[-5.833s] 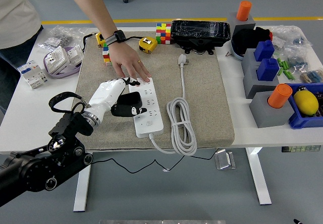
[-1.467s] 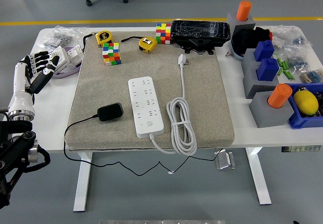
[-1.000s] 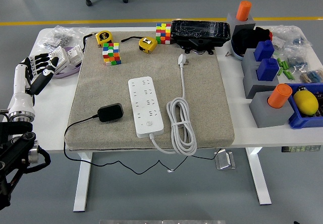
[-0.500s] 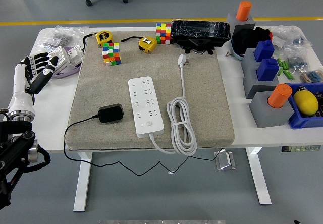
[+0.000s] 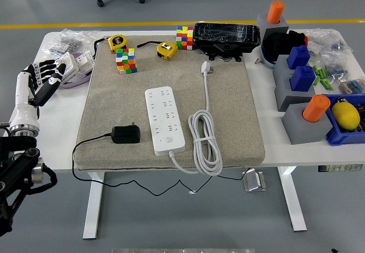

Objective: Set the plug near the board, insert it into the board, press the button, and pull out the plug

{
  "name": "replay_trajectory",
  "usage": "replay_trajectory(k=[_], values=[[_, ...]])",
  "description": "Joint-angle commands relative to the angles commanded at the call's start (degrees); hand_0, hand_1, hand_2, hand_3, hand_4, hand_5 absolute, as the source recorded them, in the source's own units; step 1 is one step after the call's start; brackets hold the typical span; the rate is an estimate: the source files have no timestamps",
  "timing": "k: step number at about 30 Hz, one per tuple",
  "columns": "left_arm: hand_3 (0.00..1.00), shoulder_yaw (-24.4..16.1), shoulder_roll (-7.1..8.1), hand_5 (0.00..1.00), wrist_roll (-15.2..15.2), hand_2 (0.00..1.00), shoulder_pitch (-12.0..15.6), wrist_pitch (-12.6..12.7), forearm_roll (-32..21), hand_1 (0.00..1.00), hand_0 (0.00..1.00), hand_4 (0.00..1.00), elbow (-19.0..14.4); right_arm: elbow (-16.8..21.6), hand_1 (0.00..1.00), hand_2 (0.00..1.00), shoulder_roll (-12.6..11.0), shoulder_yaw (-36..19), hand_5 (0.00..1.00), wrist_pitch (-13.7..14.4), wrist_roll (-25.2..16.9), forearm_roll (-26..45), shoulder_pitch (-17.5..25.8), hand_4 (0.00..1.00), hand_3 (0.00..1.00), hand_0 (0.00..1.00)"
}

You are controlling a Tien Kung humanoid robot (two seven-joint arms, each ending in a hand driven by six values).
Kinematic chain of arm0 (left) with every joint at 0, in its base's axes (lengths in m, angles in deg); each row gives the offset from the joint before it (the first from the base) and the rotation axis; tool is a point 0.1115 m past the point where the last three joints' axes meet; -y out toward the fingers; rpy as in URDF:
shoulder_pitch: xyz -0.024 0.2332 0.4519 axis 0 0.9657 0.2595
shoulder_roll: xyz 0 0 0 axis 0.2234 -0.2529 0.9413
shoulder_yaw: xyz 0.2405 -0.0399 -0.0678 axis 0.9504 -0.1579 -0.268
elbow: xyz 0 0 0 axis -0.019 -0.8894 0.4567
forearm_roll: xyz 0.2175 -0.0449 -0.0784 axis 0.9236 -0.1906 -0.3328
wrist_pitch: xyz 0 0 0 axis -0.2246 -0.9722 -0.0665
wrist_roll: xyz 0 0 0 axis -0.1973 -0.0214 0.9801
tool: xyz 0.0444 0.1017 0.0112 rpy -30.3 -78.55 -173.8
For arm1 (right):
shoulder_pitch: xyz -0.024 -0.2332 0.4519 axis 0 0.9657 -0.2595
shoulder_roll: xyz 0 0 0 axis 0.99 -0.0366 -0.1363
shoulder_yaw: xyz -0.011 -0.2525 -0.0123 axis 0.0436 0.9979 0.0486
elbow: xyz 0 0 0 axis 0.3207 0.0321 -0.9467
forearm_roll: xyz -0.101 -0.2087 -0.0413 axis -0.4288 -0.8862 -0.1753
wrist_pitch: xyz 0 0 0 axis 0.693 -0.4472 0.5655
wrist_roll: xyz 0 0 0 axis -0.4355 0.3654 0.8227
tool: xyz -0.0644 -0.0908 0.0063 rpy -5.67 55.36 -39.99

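A white power board (image 5: 165, 119) lies lengthwise in the middle of the tan mat (image 5: 228, 110). Its coiled white cord (image 5: 205, 139) and white plug (image 5: 206, 66) lie to its right. A black plug adapter (image 5: 126, 134) lies on its side on the mat, just left of the board's near end, prongs pointing toward the mat's far edge. Its black cable (image 5: 85, 147) runs off the mat's near left edge. My left hand (image 5: 41, 79) is raised at the table's far left edge, fingers spread, holding nothing. The right arm is out of view.
Two colour cubes (image 5: 126, 60) (image 5: 184, 37), two yellow tape measures (image 5: 166, 49) (image 5: 117, 41) and a black box (image 5: 226, 36) sit along the mat's far edge. Grey blocks with blue and orange pegs (image 5: 300, 93) stand at right. Bags and white parts (image 5: 73, 65) lie at far left.
The person's hand and my left hand have left the board since the first frame. In the last half second the black adapter has shifted and rolled onto its side, closer to the mat's near edge.
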Motion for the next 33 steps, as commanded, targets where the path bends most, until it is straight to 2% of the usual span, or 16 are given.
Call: replay_trajectory(k=[33], values=[[0.644, -0.27, -0.02, 0.554, 0.24, 0.684, 0.55, -0.10, -0.34, 0.686, 0.652, 0.877, -0.17, 0.03, 0.647, 0.664, -0.52, 1.44, 0.508, -0.01, 0.06, 0.33, -0.88, 0.946, 0.558, 0.610]])
